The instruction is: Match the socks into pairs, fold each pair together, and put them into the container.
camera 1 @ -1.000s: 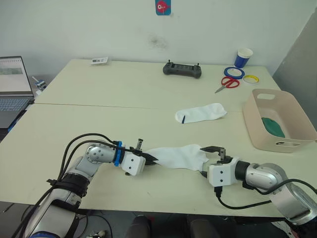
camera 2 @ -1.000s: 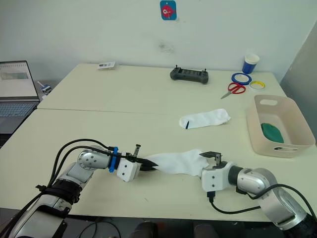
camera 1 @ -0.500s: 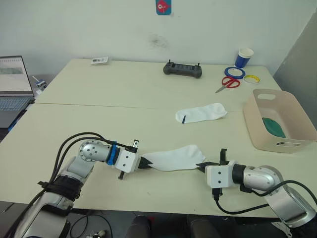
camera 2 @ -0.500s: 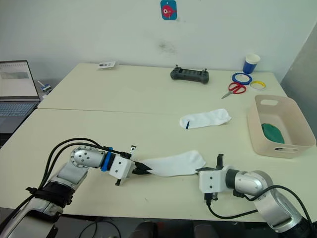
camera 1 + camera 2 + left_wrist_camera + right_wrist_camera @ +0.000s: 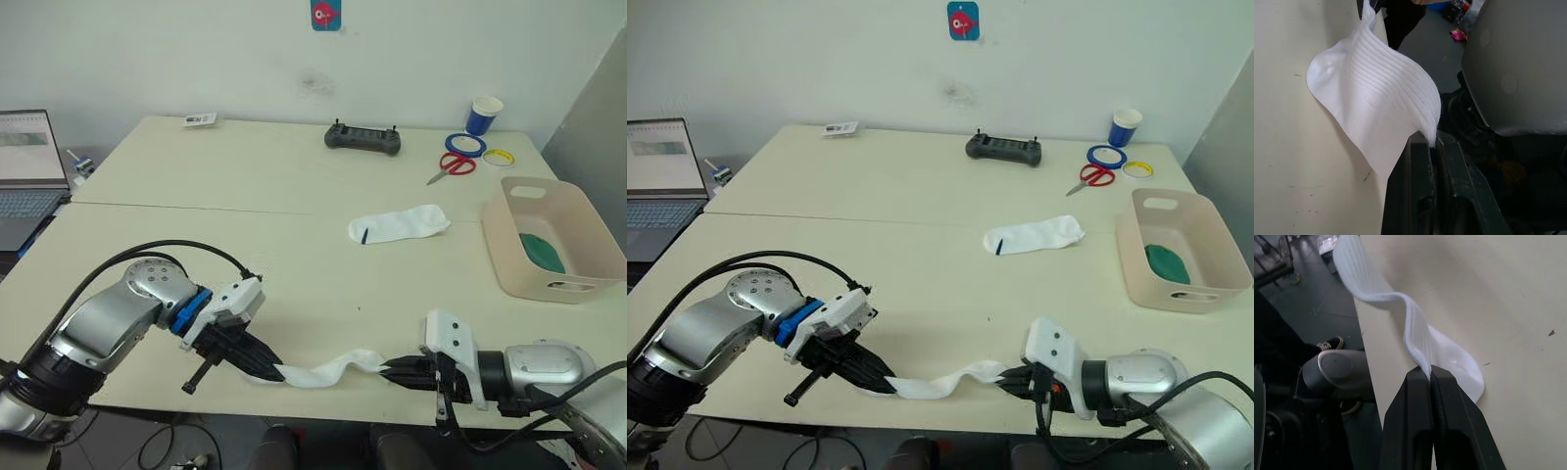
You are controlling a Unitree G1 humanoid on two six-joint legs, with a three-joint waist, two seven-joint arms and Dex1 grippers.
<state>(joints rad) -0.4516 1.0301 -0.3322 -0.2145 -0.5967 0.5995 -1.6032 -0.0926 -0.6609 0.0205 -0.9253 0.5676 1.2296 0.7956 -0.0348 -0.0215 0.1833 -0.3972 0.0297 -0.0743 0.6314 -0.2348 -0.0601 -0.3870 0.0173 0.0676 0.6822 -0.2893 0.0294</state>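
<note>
the table [image 5: 294, 186] carries the beige container [image 5: 545, 238] at its right side, with something dark green [image 5: 540, 249] inside, probably a sock pair. one white sock [image 5: 398, 224] lies flat mid-table, well apart from the grippers. a second white sock [image 5: 328, 369] is stretched and twisted along the near edge, the left gripper [image 5: 275, 370] clamped on one end and the right gripper [image 5: 389, 369] pinching the other.

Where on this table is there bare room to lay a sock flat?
The widest bare stretch lies between the laptop and the flat white sock, in front of the controller. Crowded: the far right corner with cup, tape rolls and scissors, and the container side.
</note>
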